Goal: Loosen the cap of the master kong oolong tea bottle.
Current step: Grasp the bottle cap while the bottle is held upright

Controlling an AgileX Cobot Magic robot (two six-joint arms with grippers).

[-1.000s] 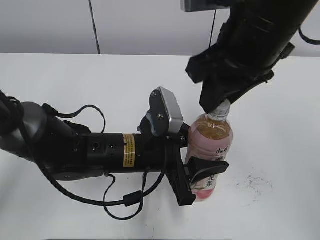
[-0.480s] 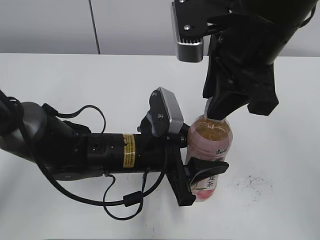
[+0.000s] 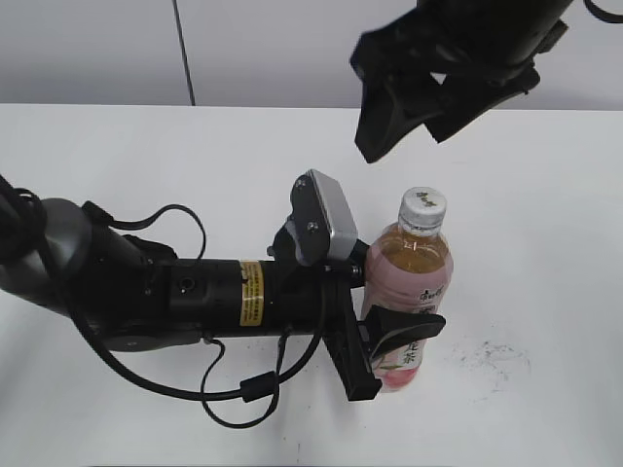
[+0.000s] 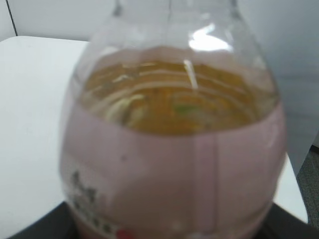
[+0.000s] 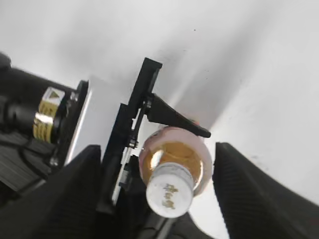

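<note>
1. The small white ribbed plastic cap sits on the clear amber-tea bottle with its pink label, upright on the white bench.
2. The left tool pinches the bottle's body.
3. The right tool hangs spread above the cap, apart from it.

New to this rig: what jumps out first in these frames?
The tea bottle stands upright right of centre on the white table, clamped around its label by the left gripper reaching in from the left. Its white cap sits exposed. The right gripper hangs open above it, touching nothing.
</note>
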